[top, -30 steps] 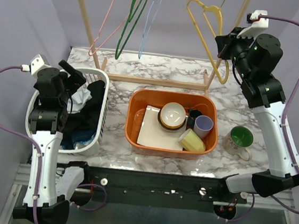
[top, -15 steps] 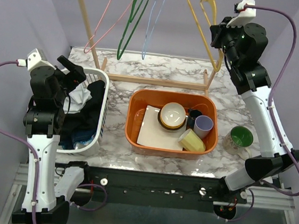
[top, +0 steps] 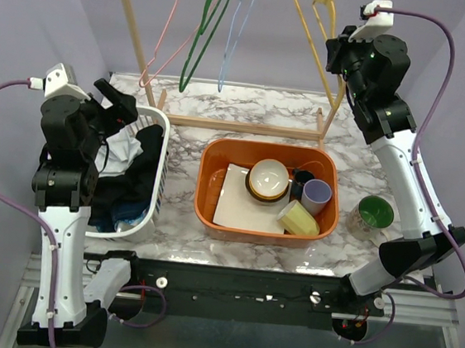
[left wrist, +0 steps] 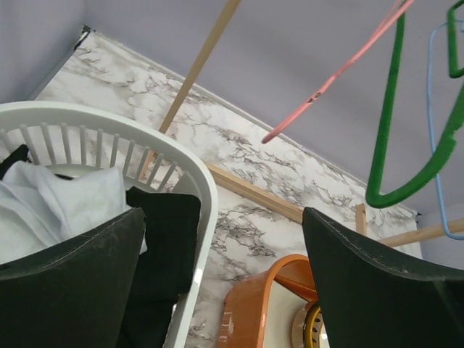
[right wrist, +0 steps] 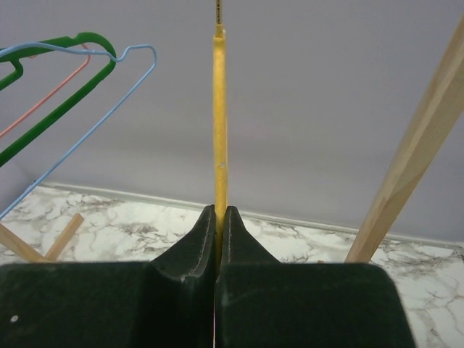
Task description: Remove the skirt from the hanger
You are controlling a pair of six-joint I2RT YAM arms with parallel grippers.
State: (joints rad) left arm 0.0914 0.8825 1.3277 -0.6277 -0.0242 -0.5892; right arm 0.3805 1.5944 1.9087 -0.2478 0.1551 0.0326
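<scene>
**Right fingers** [right wrist: 205, 235] are pressed together on the bare yellow hanger [right wrist: 219, 109], seen edge-on, high beside a post of the wooden rack [right wrist: 413, 159]. **Left fingers** [left wrist: 119, 250] are spread wide above the white basket [left wrist: 206, 188] at the left end of the table [top: 248, 101]. A black garment [top: 136, 176], seemingly the skirt, lies in that basket with white cloth [left wrist: 65, 203], well apart from the hanger.

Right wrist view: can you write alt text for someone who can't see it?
The right gripper pinches a yellow hanger, seen edge-on and rising straight up. A green hanger hangs at upper left; a wooden post slants at right.
</scene>
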